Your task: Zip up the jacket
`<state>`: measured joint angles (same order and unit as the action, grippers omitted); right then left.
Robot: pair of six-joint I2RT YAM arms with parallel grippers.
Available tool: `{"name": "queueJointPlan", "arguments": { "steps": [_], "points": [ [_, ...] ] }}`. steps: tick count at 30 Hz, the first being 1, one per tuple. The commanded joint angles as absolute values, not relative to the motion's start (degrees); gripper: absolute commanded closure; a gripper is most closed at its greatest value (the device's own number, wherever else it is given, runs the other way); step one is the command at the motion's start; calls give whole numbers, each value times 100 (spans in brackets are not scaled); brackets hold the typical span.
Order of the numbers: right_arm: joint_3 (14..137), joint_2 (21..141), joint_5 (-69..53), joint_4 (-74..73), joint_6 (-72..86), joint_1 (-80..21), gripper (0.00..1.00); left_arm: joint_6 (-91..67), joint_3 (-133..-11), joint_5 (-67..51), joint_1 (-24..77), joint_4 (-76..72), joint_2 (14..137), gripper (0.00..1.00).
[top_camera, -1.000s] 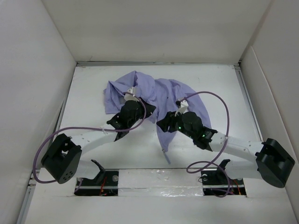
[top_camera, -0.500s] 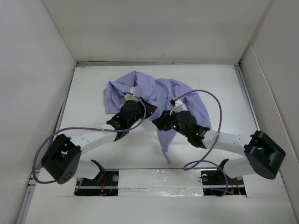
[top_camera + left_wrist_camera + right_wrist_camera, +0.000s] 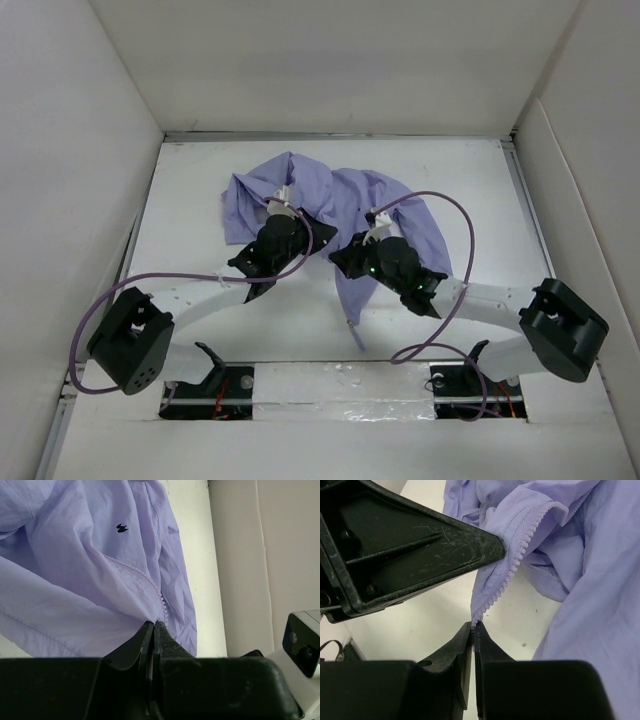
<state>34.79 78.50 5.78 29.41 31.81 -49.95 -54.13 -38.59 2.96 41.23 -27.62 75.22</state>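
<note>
The lavender jacket [image 3: 340, 195] lies crumpled at the middle back of the white table, with a strip trailing toward the front. My left gripper [image 3: 318, 232] is shut on the jacket's front edge; in the left wrist view its tips [image 3: 155, 625] pinch the cloth beside the zipper teeth [image 3: 161, 600]. My right gripper [image 3: 345, 262] sits just right of it. In the right wrist view its tips [image 3: 475, 626] are shut on the lower end of a toothed zipper edge [image 3: 520, 540] that rises away from them. The zipper slider is not visible.
White walls [image 3: 90, 120] enclose the table on three sides. Purple cables [image 3: 455, 215] loop over both arms. The left gripper's black body [image 3: 410, 545] fills the upper left of the right wrist view, close to the right fingers. A small dark logo [image 3: 121, 528] marks the cloth.
My right gripper has shifted slightly left toward the zipper edge and closed on it. The left gripper has stayed shut on the jacket in the same place.
</note>
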Motion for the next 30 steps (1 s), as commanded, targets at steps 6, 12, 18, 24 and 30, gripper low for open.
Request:
{"name": "queueJointPlan", "arguments": {
  "steps": [6, 12, 18, 24, 30],
  "points": [
    [3647, 7427, 739, 3349, 3199, -5027, 100, -5178, -3692, 238, 3982, -2936, 7014, 100],
    [4420, 7330, -595, 2252, 3015, -4713, 100, -4493, -3113, 245, 3780, -2752, 5847, 53],
    [5220, 7558, -2871, 1828, 3401, -4167, 100, -4008, -2541, 35, 3779, -2295, 4466, 48],
    [5757, 8427, -4665, 2327, 4419, -3727, 100, -3824, -2005, -176, 3779, -2206, 3306, 49],
    [5862, 8991, -5432, 3287, 5457, -3727, 100, -3455, -2013, -141, 3779, -2232, 3067, 48]
  ]
}}
